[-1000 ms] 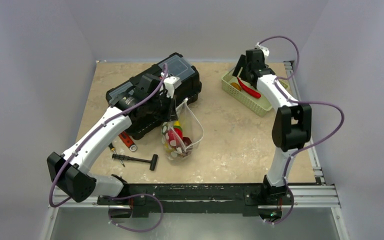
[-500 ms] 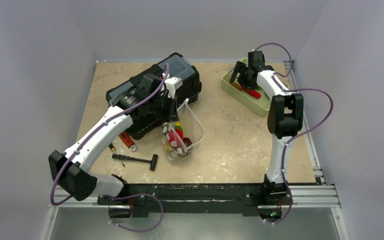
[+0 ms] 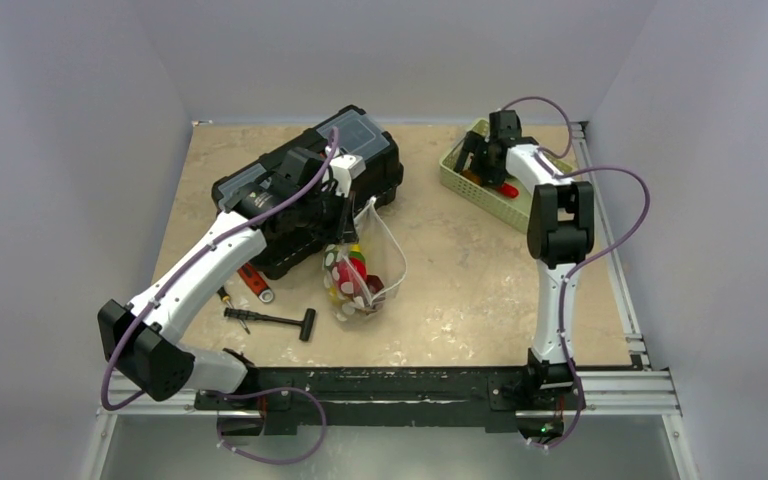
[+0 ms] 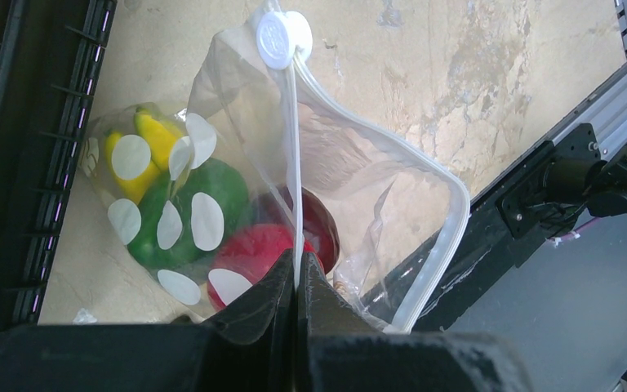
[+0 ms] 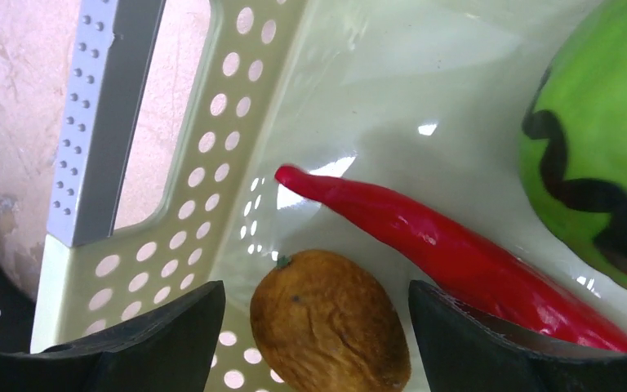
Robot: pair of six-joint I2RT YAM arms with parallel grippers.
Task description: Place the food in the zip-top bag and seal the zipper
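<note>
The zip-top bag (image 3: 360, 268) stands mid-table, its mouth gaping to the right. My left gripper (image 4: 295, 282) is shut on the zipper (image 4: 295, 163), pinching the whitish strip and holding that edge up. Through the dotted plastic I see yellow (image 4: 153, 151), green (image 4: 220, 196) and red food (image 4: 257, 249). My right gripper (image 5: 314, 298) is open and low inside the pale green basket (image 5: 237, 163). Its fingers straddle an orange-brown fruit (image 5: 331, 327) without touching it. A red chilli (image 5: 449, 249) and a green striped melon (image 5: 604, 155) lie beside it.
A black toolbox (image 3: 310, 185) sits behind the bag, under the left arm. A T-handle tool (image 3: 275, 320) and a screwdriver lie at front left. The basket (image 3: 480, 195) stands at the back right, close to the table's right rail.
The right arm has swung left and down into the basket, bringing its open gripper over the orange-brown fruit. The left arm and bag have not moved.
</note>
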